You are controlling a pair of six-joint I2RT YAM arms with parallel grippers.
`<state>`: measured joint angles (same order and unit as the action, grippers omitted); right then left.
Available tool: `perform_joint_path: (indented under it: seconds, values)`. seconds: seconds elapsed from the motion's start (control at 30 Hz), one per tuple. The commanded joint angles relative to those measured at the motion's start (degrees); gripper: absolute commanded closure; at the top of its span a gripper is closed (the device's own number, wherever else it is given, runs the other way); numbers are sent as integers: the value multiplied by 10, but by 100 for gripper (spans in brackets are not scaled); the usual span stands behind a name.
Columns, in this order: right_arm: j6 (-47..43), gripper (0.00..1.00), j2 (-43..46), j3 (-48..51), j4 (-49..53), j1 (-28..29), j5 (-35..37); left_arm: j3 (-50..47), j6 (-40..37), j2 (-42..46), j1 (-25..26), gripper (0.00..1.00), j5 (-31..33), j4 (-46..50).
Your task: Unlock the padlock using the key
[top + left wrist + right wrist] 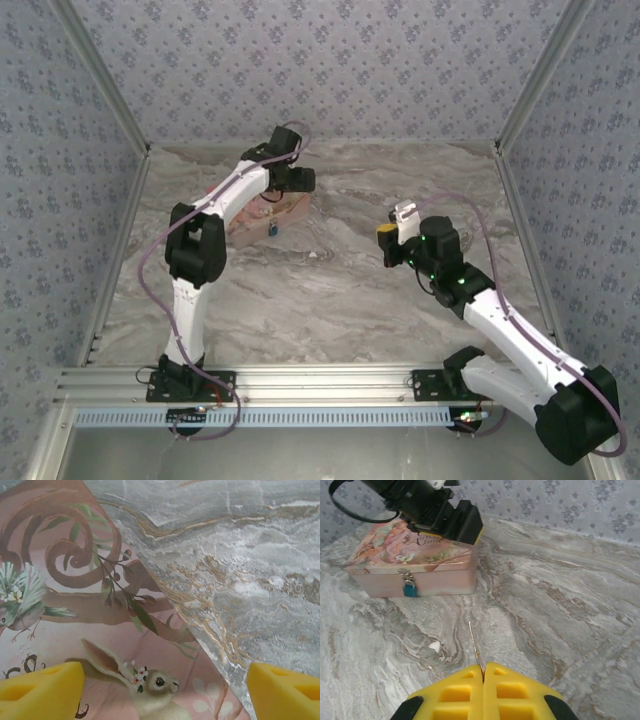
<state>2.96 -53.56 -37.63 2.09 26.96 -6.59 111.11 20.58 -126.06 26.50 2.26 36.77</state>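
While off padlock point(410, 588), key point(475, 645) in right tool point(483, 669).

I see the small blue padlock point(410, 588) hanging by its silvery shackle on the front wall of the pink box point(445, 580). The thin key point(474, 645) sticks out of the right gripper point(483, 672), well apart from it.

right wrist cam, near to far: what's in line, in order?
right gripper, shut on the key → key → padlock, hanging on the front of the pink box → pink box → left gripper, open over the lid
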Motion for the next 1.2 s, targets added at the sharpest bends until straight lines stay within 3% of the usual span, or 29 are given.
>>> perform_joint_path:
  seconds: [0.0,0.33,0.7,0.97,1.17]
  values:
    - [21,100,19,-8,49,-22,4,-49,-4,22,32,15,-33,25]
    - [50,100,58,4,92,-107,-47,-123,19,73,113,16,-69,-24]
    - [55,100,49,19,78,-118,-55,-119,41,86,162,21,-131,-59]
    - [94,100,42,53,2,-122,-126,-220,27,218,155,18,-140,-153]
    - [125,100,21,82,-72,-89,-170,-399,36,361,114,17,-146,-254]
